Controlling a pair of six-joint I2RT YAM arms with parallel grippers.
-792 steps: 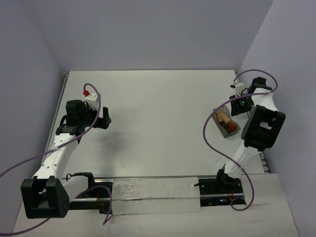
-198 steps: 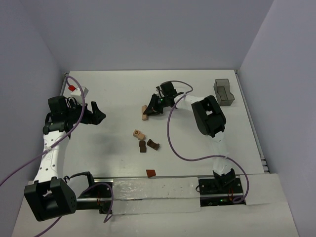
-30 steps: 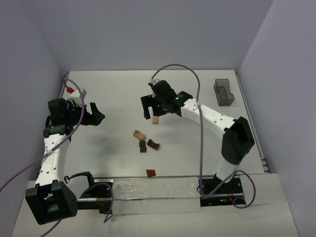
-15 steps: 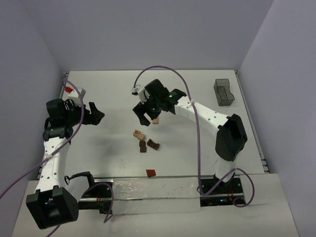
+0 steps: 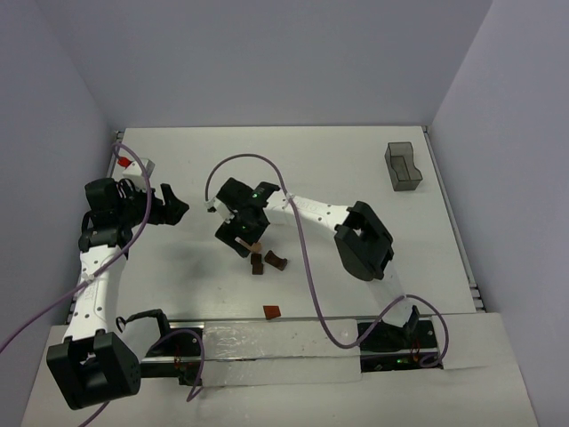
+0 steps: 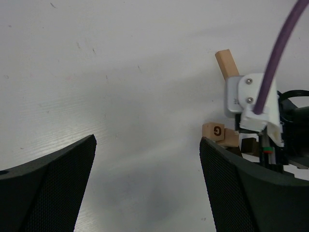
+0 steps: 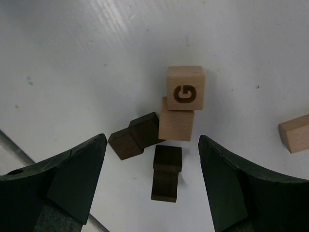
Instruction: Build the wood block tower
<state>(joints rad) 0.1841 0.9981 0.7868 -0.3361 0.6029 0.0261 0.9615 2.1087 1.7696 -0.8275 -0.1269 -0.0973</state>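
Holds right tool (image 7: 152, 159) apart above lettered block (image 7: 186, 88) mid-desk (image 7: 72, 58); holds left tool (image 6: 147, 145) apart, empty, toward left edge.

Grey translucent bin (image 5: 403, 166) upright near far right corner of white table (image 5: 338, 160); interior too small to judge.

right wrist: tan block (image 7: 295, 133) — cut by frame edge | left wrist: dark blocks (image 6: 248, 144) — mostly behind white wrist mount (image 6: 248, 99)
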